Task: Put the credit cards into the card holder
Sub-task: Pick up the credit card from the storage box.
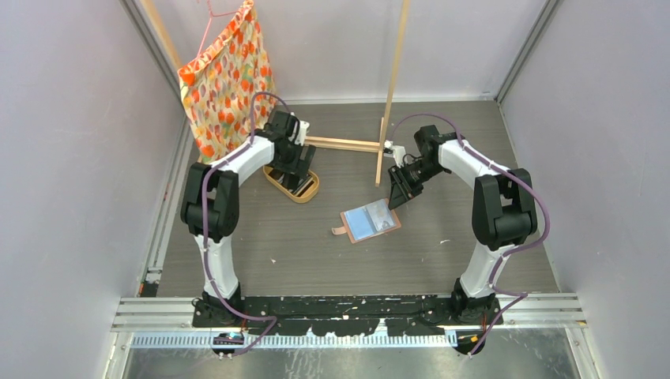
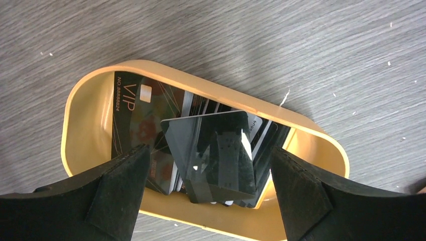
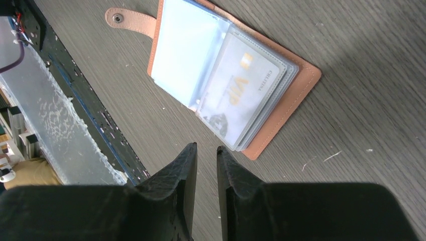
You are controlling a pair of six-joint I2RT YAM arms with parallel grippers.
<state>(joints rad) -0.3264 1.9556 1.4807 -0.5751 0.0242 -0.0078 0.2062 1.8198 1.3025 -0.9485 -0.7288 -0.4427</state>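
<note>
Several credit cards, mostly black and glossy, are stacked in an oval tan tray; a black "VIP" card lies at the left of the pile. My left gripper hovers right above them, open wide, one finger on each side of the top card and nothing gripped. The card holder lies open on the table, with a pale "VIP" card inside a clear pocket and its snap tab sticking out. My right gripper hangs just beyond the holder, its jaws a narrow gap apart and empty.
A patterned orange fabric bag hangs on a hanger at the back left. A wooden stand rises behind the right arm, with a wooden bar on the table. The black base rail runs along the near edge.
</note>
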